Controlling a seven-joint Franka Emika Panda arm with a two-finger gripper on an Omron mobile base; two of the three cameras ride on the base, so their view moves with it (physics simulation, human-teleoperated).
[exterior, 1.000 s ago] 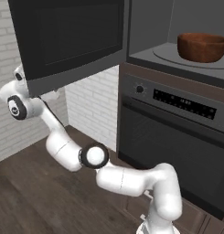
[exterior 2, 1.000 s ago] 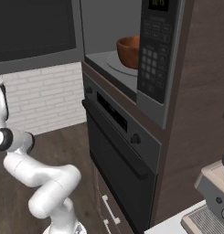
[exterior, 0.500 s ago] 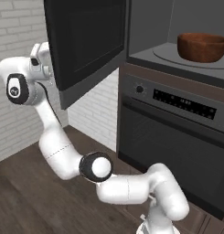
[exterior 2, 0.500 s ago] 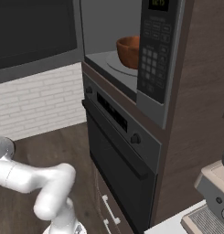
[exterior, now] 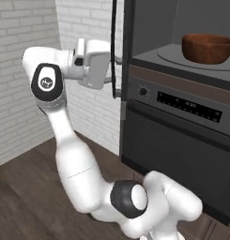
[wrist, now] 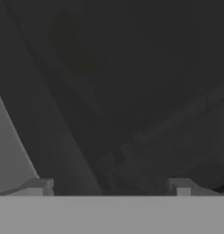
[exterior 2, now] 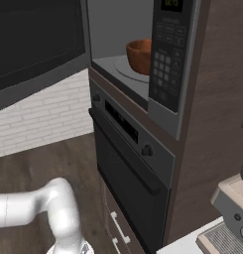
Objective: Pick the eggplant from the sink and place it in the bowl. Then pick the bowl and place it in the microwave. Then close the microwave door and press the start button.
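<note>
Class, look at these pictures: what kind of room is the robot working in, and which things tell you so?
Most likely a kitchen: a built-in microwave with a wooden bowl inside sits above an oven, and a coffee machine stands beside them.

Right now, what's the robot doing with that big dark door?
The robot is shutting the microwave door. Its open hand is pressed up against the outside of the door, which is still wide open. The bowl already sits inside the microwave on the turntable. I can't see into the bowl to tell whether the eggplant is in it. The start button is not pressed yet.
</note>
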